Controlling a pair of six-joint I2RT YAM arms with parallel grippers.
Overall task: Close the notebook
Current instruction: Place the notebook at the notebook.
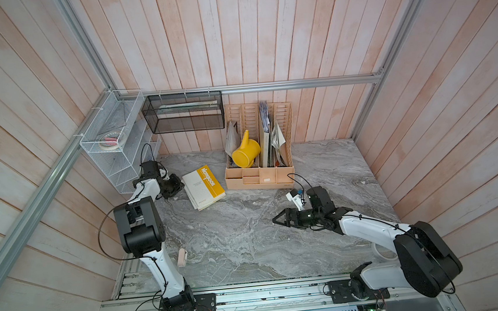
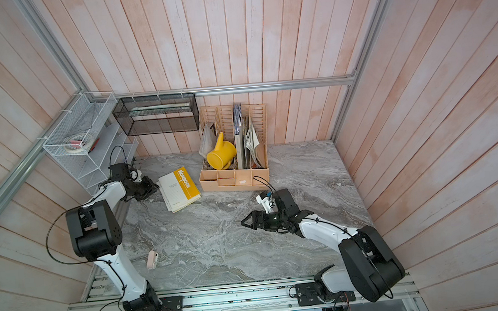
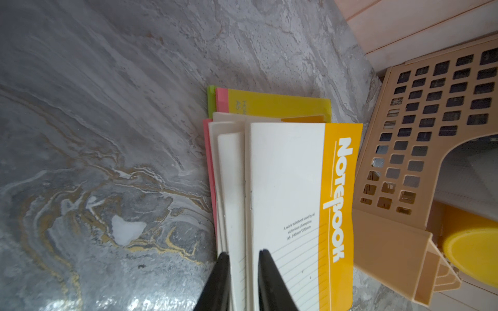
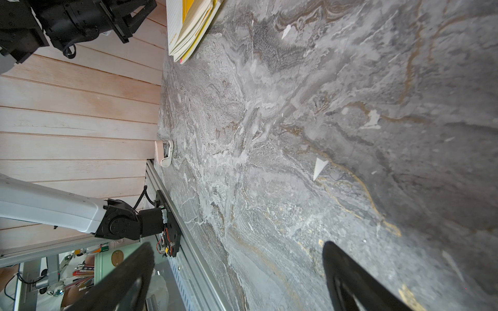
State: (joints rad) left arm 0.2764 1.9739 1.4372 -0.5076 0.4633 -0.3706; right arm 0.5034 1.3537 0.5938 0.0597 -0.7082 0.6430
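Note:
The notebook (image 1: pixel 204 187) (image 2: pixel 180 188) has a white and yellow cover and lies at the back left of the marble table, on top of a few other thin books. Its cover (image 3: pixel 288 188) lies nearly flat, and some page edges are fanned out beside it. My left gripper (image 1: pixel 181 184) (image 2: pixel 156 186) (image 3: pixel 244 254) is at the notebook's left edge. Its jaws are nearly together, above the notebook's edge, with nothing between them. My right gripper (image 1: pixel 274 220) (image 2: pixel 242 222) (image 4: pixel 237 250) hovers open over bare table at mid right, holding nothing. The notebook (image 4: pixel 188 24) is far from it.
A beige desk organiser (image 1: pixel 260 176) with a yellow watering can (image 1: pixel 245 153) stands just right of the notebook. A white wire rack (image 1: pixel 113 142) and a black mesh basket (image 1: pixel 183 112) hang at the back left. A small pink case (image 1: pixel 182 257) lies near the left arm's base.

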